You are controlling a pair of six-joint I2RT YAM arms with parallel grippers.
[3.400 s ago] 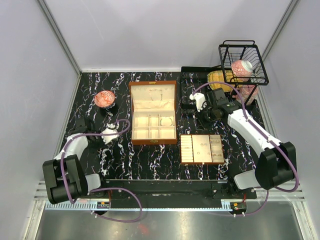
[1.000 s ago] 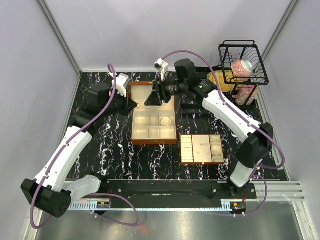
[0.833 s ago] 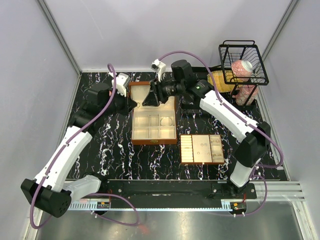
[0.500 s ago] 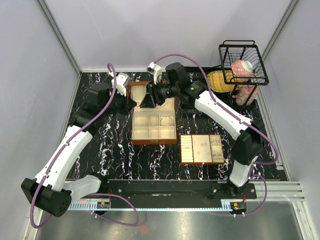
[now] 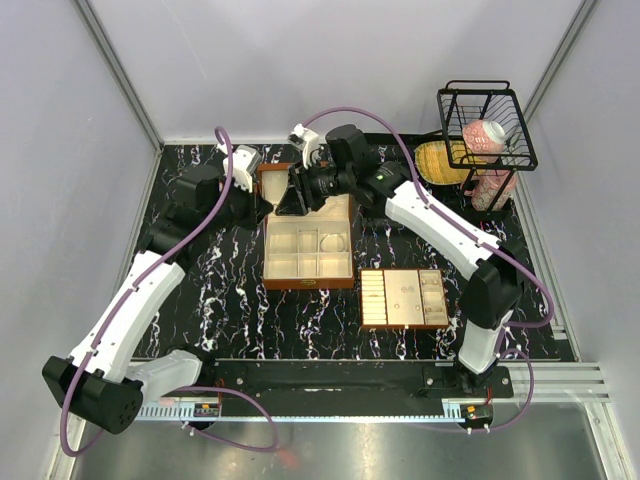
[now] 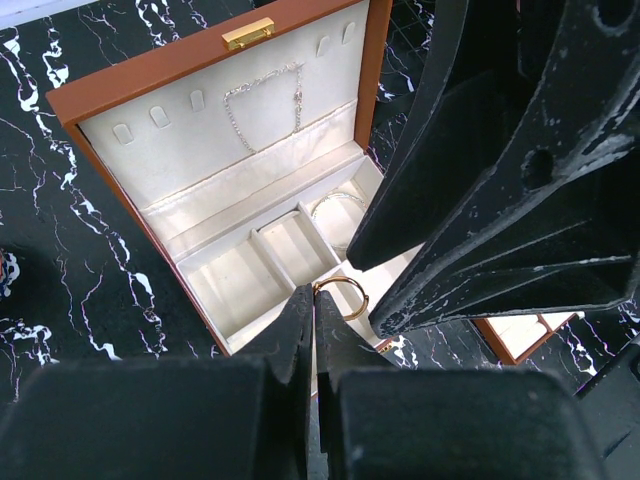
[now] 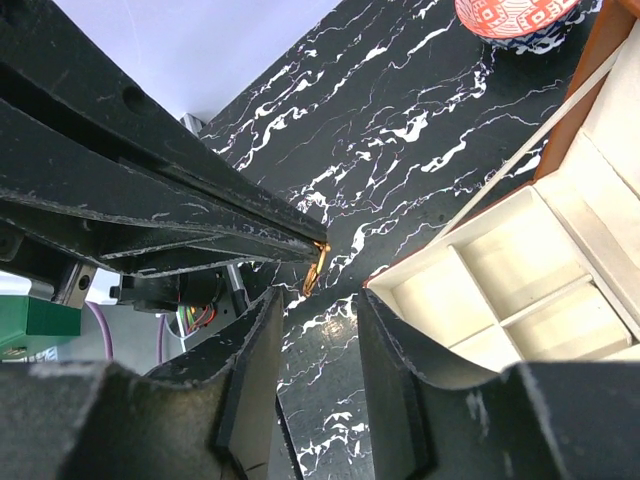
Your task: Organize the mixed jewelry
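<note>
1. Your left hand [image 6: 312, 300] is pinched shut on the small gold ring [image 6: 345, 296], held up over the box [image 6: 150, 75].
2. Your right hand [image 7: 318, 302] gapes open just beside it, holding nothing. Centre the ring in that gap before closing.

My bench [image 5: 230, 300] is black with white veining. Near its middle lies an open brown wooden box [image 5: 307, 283], its lid swung toward the far edge and its cream lining facing up. Off the box's near right corner, close to it but apart, a flat cream compartment tray [image 5: 372, 298] lies on the bench. At the far right corner stands a black wire basket [image 5: 497, 164] with a yellow woven piece [image 5: 432, 157] just beside it; I cannot tell how the basket is propped. My right wrist view shows a red-and-white bowl [image 7: 515, 12] sitting on the bench off the box's left side.
</note>
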